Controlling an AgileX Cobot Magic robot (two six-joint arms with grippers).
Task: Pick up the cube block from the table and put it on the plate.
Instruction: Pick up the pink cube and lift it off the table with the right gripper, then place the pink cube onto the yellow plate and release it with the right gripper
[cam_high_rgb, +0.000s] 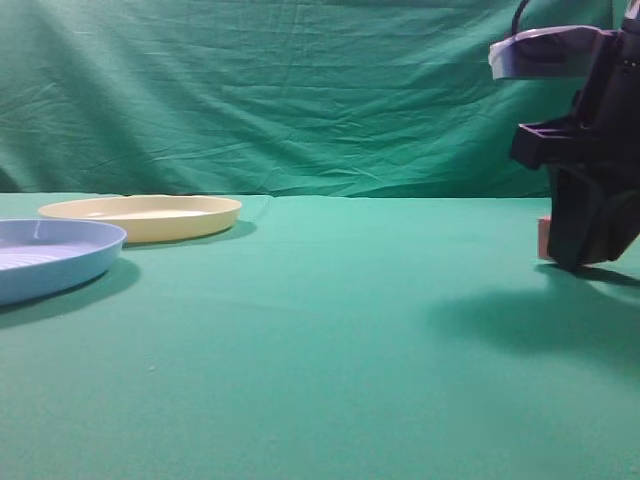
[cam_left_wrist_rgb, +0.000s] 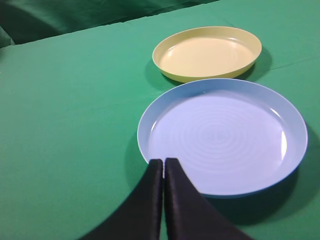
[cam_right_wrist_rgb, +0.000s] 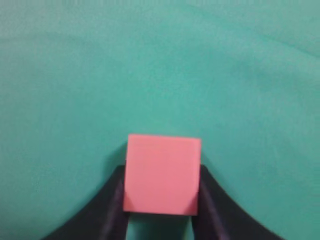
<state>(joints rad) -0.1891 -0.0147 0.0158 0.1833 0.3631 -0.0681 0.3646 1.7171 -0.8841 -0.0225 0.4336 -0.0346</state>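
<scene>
2 grippers: right gripper (cam_right_wrist_rgb: 161, 220) clamps cube block (cam_right_wrist_rgb: 162, 174); left gripper (cam_left_wrist_rgb: 163, 167) pressed together.

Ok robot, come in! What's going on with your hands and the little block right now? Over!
Right gripper shut on the cube block, low at the table. Left gripper shut, empty. The plate far left, bare; blue plate beside it.

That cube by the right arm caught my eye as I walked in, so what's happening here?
The right end effector is down at the table with its fingers on either side of the cube, apparently gripping it; the cube seems not yet lifted. The cream plate it is meant for sits empty far to the left, beside a blue plate. The left end effector is shut on nothing and hangs near the blue plate's rim.
</scene>
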